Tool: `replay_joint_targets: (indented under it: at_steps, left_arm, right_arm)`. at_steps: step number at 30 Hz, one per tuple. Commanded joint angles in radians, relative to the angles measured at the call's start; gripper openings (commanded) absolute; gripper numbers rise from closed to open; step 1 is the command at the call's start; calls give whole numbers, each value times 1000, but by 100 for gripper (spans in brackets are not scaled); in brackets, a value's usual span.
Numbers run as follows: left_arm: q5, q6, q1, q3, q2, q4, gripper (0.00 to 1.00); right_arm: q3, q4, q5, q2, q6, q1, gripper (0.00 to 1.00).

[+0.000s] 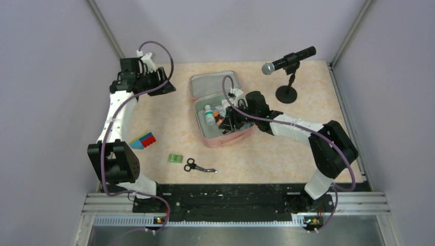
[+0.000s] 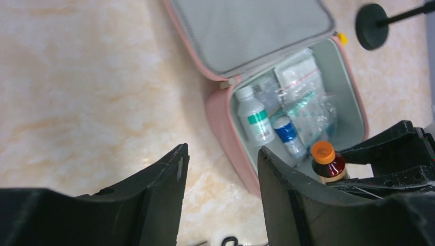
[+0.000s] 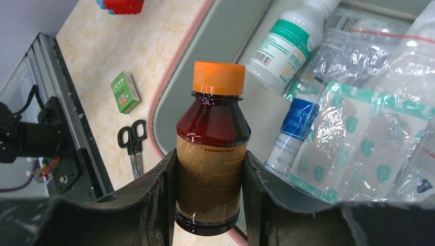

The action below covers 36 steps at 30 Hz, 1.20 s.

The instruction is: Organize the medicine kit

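The medicine kit [image 1: 229,139] lies open in the middle of the bench [image 1: 256,164], its lid [image 2: 246,31] folded back flat on the far side with the grey lining up. Inside lie a white bottle [image 2: 255,115] with a green label, a small blue-labelled bottle [image 2: 287,134] just beside it, and clear plastic packets [image 2: 302,82], one printed with teal dots [image 3: 359,143]. The right end effector [image 3: 209,154] is clenched on a brown bottle [image 3: 210,128] with an orange cap [image 3: 218,78], held upright at the kit's near end; whether its base touches the lining cannot be told. The left end effector [image 2: 221,154] is released, with nothing between its fingers, above the bench left of the kit. In front of the kit lie scissors [image 1: 197,166] and a small green box [image 1: 176,158], with coloured blocks [image 1: 143,140] further left. A microphone [image 1: 287,64] stands to the kit's right.
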<state>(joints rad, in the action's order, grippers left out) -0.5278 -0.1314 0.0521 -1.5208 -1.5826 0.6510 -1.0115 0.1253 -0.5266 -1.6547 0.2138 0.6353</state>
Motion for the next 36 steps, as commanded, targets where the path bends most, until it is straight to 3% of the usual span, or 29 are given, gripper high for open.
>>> replay_joint_targets:
  at_steps: [1, 13, 22, 29, 36]
  left_arm:
    - [57, -40, 44, 74, 109, -28, 57]
    - [29, -57, 84, 175, 213, -36, 56]
    - [1, -72, 117, 222, 233, -49, 56]
    - [0, -83, 118, 229, 227, -58, 56]
    - [-1, -100, 118, 226, 199, -72, 57]
  right_arm:
    - [-54, 100, 41, -47, 153, 2, 25]
    - [-148, 91, -10, -223, 242, 0, 25]
    - [-91, 114, -126, -230, 168, 3, 17]
    - [-56, 101, -73, -228, 179, 3, 24]
    - [-87, 128, -74, -274, 185, 10, 24]
